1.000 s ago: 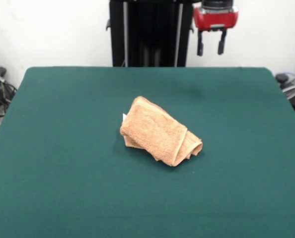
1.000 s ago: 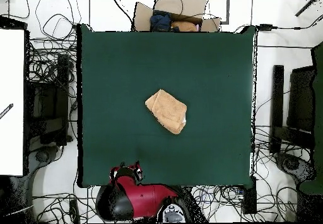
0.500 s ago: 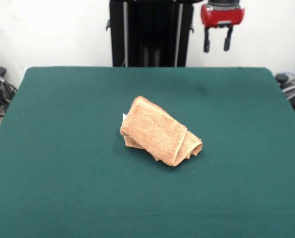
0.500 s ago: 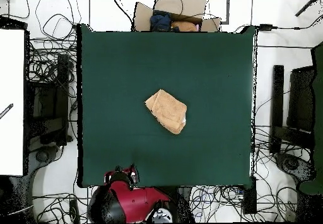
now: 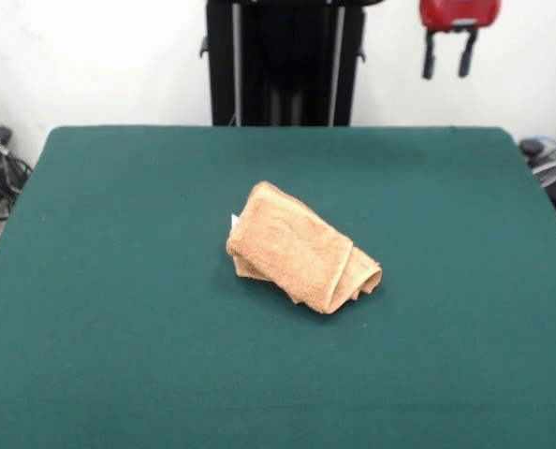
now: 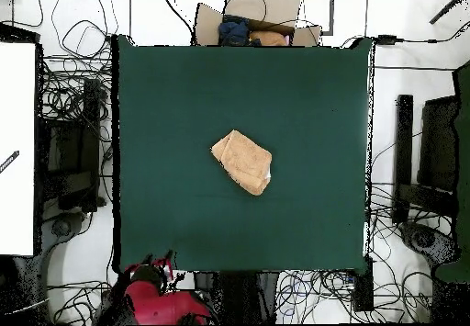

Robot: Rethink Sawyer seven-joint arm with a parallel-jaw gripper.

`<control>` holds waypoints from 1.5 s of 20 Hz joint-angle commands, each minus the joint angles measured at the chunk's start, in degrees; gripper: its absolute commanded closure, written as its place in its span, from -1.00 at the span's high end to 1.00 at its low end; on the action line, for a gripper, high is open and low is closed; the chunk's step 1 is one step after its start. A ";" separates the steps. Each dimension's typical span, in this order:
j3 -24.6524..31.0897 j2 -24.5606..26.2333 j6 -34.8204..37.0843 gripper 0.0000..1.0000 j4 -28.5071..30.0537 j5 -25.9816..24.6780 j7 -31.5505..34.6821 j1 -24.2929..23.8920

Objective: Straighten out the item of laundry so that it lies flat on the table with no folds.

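Both my fingers (image 5: 431, 65) hang spread, empty, above the table (image 5: 119, 281); the folded towel (image 5: 301, 248) lies diagonally.

Brightness: even, bright light is filling both views.
Wall: the white wall (image 5: 91, 65) behind the table (image 5: 119, 374) is glowing, almost overexposed.
Shadows: the towel (image 5: 301, 248) is casting only a thin, soft shadow on its near side.
Glare: the felt top is showing none.
Focus: the towel's terry texture is looking slightly soft.
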 commanded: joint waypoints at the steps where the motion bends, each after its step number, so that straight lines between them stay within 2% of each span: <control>1: -1.89 -0.39 2.04 1.00 -0.46 8.89 16.86 4.82; 4: -0.94 -1.18 1.46 1.00 0.83 7.40 15.46 1.83; 13: 3.80 -2.06 -2.15 1.00 5.01 -5.65 10.82 -14.97; 22: 6.75 -2.46 -0.44 1.00 4.73 -16.84 7.13 -28.24; 30: 8.45 -0.25 -0.57 1.00 3.35 -28.16 4.35 -40.16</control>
